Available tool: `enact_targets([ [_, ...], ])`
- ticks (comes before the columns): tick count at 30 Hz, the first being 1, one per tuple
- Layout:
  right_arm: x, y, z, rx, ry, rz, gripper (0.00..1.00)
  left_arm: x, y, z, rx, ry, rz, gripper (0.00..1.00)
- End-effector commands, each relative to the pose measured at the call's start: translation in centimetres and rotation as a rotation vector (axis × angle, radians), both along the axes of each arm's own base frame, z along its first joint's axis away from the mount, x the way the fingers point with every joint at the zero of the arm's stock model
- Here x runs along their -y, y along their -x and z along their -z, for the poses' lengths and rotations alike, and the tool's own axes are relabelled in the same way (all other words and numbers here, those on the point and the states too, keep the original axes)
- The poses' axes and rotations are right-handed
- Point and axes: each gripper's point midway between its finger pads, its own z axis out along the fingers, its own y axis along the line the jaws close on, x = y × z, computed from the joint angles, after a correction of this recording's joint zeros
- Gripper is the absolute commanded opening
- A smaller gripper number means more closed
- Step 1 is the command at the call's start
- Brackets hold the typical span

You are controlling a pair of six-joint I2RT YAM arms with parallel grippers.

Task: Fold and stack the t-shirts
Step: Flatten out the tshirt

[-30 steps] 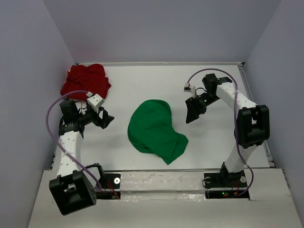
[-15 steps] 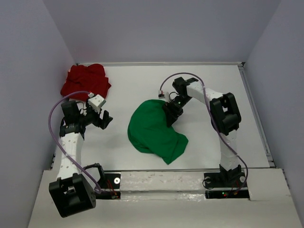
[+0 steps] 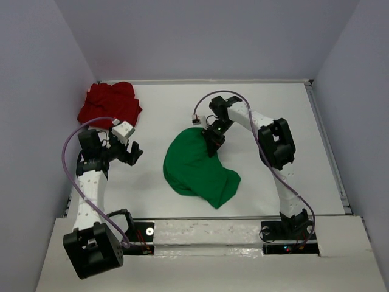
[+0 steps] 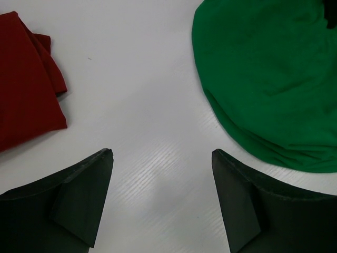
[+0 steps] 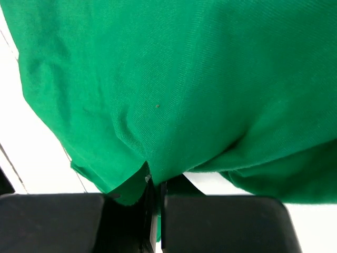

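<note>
A bright green t-shirt [image 3: 197,170] lies crumpled in the middle of the table. My right gripper [image 3: 212,140] sits at its upper right edge, shut on a pinch of the green cloth [image 5: 158,137], which fills the right wrist view. A deep red t-shirt [image 3: 109,104] is bunched at the back left corner. My left gripper [image 3: 135,152] hovers between the two shirts, open and holding nothing; its fingers [image 4: 84,195] frame bare table, with the red t-shirt [image 4: 26,95] to the left and the green t-shirt [image 4: 268,84] to the right.
The white table [image 3: 273,182] is walled in by grey panels at the back and both sides. A purple cable loops over each arm. The arm bases stand on a strip at the near edge.
My right arm has swung left from the open table onto the green shirt's upper right edge, and its gripper has shut on the cloth. The left arm has stayed put.
</note>
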Motion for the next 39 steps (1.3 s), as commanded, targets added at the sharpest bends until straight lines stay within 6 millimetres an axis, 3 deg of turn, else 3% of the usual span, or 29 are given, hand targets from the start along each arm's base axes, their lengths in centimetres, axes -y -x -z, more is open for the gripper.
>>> enact_targets([
  [1,0.0,-1.4,-2.8,0.108,0.013,0.0,0.0,-0.1,-0.1,0.0,0.029,-0.01,0.009,0.85],
  [3,0.1,-2.3,-3.9,0.167,0.023,0.008,0.0,-0.2,-0.2,0.0,0.03,-0.013,0.006,0.86],
  [7,0.2,-5.7,-9.6,0.408,0.004,0.052,0.0,-0.3,-0.2,0.1,0.028,-0.013,0.002,0.86],
  [10,1.8,-8.6,-14.2,0.638,0.056,0.13,0.0,-0.4,-0.1,0.0,0.034,-0.015,-0.004,0.85],
  [11,3.4,-10.0,-14.7,0.722,0.142,0.179,0.0,-0.4,-0.1,0.0,0.035,-0.017,-0.003,0.85],
  [12,5.3,-12.3,-17.2,0.87,0.217,0.277,0.0,-0.5,-0.1,-0.1,0.04,-0.018,-0.006,0.86],
  [13,7.4,-13.4,-17.5,0.921,0.289,0.336,0.0,-0.5,-0.1,-0.2,0.043,-0.018,-0.009,0.86],
  [16,12.2,-15.8,-20.7,1.068,0.412,0.48,0.0,-0.6,0.0,-0.2,0.045,-0.018,-0.01,0.86],
  [19,15.5,-16.9,-23.3,1.152,0.466,0.575,0.0,-0.6,0.0,-0.2,0.045,-0.016,-0.009,0.85],
  [20,17.4,-16.9,-25.0,1.195,0.504,0.629,0.0,-0.6,-0.1,-0.2,0.045,-0.016,-0.009,0.85],
  [24,20.5,-17.0,-30.1,1.337,0.561,0.728,0.0,-0.5,-0.1,-0.4,0.048,-0.011,-0.007,0.86],
  [25,20.9,-16.9,-32.5,1.39,0.549,0.761,0.0,-0.5,0.0,-0.4,0.047,-0.008,-0.007,0.85],
  [26,21.0,-16.8,-33.6,1.414,0.537,0.772,0.0,-0.5,0.0,-0.4,0.047,-0.009,-0.007,0.85],
  [27,21.0,-16.6,-35.6,1.45,0.506,0.795,0.0,-0.5,0.0,-0.5,0.048,-0.006,-0.005,0.86],
  [28,20.9,-16.6,-35.6,1.45,0.498,0.792,0.0,-0.5,-0.1,-0.4,0.046,-0.004,-0.006,0.85],
  [29,20.7,-16.5,-37.2,1.475,0.455,0.808,0.0,-0.5,-0.1,-0.5,0.048,-0.006,-0.007,0.85],
  [32,17.5,-15.7,-37.4,1.43,0.285,0.72,0.0,-0.6,-0.1,-0.6,0.052,-0.004,-0.01,0.86],
  [34,14.4,-14.2,-36.1,1.355,0.184,0.626,0.0,-0.7,-0.1,-0.8,0.055,-0.005,-0.015,0.85],
  [35,11.3,-13.1,-35.2,1.306,0.087,0.541,0.0,-0.7,0.0,-0.8,0.055,-0.003,-0.018,0.86],
  [36,9.5,-11.7,-33.7,1.233,0.05,0.481,0.0,-0.7,0.0,-0.8,0.055,-0.002,-0.018,0.85],
  [37,6.0,-10.0,-32.6,1.152,-0.061,0.385,0.0,-0.8,-0.1,-0.8,0.056,-0.001,-0.021,0.86],
  [39,2.7,-7.0,-29.2,0.971,-0.134,0.263,0.0,-0.9,-0.1,-0.9,0.058,-0.002,-0.025,0.86],
])
